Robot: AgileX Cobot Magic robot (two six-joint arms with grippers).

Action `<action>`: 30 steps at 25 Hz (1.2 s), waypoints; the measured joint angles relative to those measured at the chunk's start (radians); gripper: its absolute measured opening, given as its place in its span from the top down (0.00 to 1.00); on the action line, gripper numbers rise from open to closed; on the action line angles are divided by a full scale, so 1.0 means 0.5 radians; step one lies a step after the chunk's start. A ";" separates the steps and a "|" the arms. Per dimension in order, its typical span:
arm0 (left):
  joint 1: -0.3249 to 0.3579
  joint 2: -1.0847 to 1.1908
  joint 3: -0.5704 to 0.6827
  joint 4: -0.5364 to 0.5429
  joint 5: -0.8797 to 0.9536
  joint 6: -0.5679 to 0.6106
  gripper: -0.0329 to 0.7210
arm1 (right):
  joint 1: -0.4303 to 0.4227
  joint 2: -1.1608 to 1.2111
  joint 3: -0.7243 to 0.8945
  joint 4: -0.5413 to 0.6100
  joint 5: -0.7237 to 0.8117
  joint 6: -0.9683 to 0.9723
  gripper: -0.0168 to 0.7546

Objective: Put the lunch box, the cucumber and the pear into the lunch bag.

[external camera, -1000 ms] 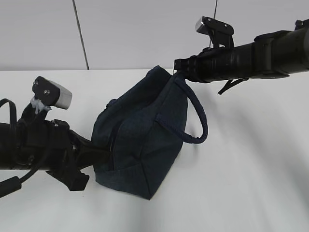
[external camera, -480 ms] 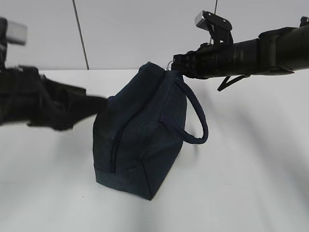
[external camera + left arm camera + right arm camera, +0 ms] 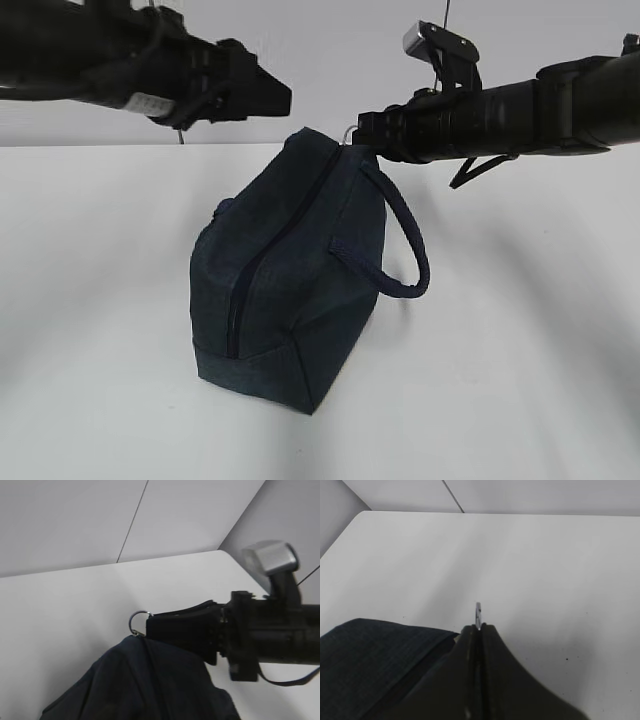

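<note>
Fingers of right gripper pinch ring pull; left gripper raised, apparently empty.

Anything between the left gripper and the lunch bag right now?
Nothing visible. The left gripper hangs in open air above and left of the lunch bag. The right gripper is shut on the ring pull at the bag's top corner, off to the side.

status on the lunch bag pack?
Done, apparently: the lunch bag stands zipped shut on the table; no food or box is outside it. In hand: the right gripper pinches the ring pull. The left gripper hangs above. Left: let go.
</note>
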 joint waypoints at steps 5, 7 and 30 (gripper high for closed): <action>0.000 0.165 -0.145 0.086 0.014 -0.119 0.45 | 0.000 0.000 0.000 0.000 0.004 0.000 0.97; -0.002 0.188 -0.152 0.092 0.018 -0.133 0.45 | 0.000 0.000 0.000 0.000 0.007 0.000 0.97; -0.086 0.212 -0.151 0.430 -0.073 -0.293 0.94 | -0.046 0.108 -0.025 0.065 -0.050 0.169 0.97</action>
